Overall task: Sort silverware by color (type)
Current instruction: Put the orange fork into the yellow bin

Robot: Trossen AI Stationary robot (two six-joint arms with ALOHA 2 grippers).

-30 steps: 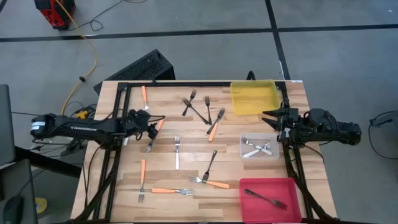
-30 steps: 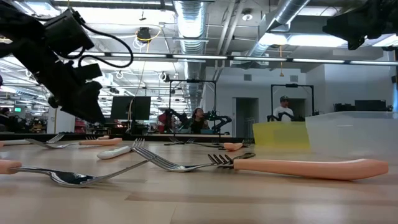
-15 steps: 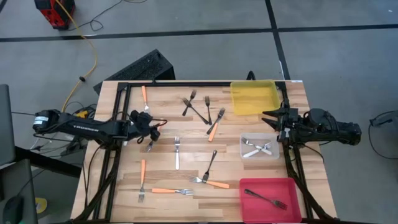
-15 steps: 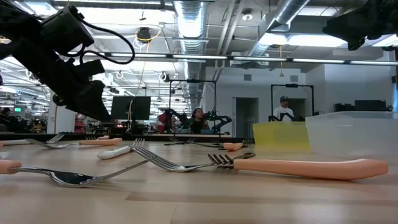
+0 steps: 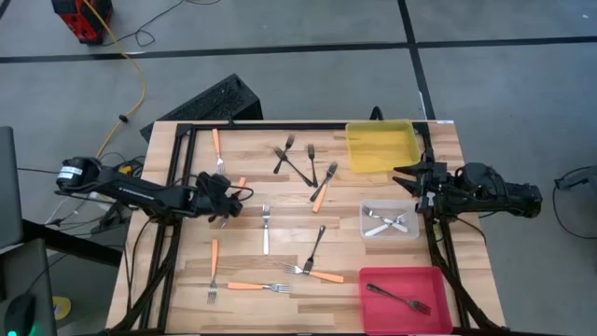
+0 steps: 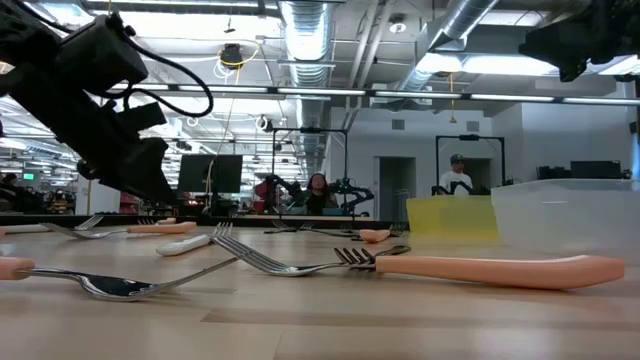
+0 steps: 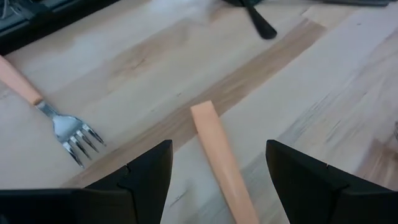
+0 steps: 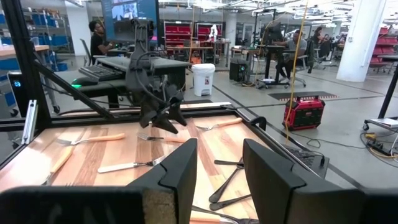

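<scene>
Forks lie scattered on the wooden table: orange-handled ones, dark ones and a pale one. My left gripper hangs low over the table's left part, slanting down and open. Its fingers stand on either side of an orange fork's handle, which lies flat on the wood. I cannot tell whether they touch it. Another orange fork lies beyond it. My right gripper waits open at the table's right edge.
Along the right side stand a yellow bin, a clear bin with pale forks and a red bin with a dark fork. More forks lie near the front edge. A black frame rims the table's far and left sides.
My left gripper has gone a little toward the table's near edge and down, staying open, and now stands lower over the orange fork's handle. The forks have kept still.
</scene>
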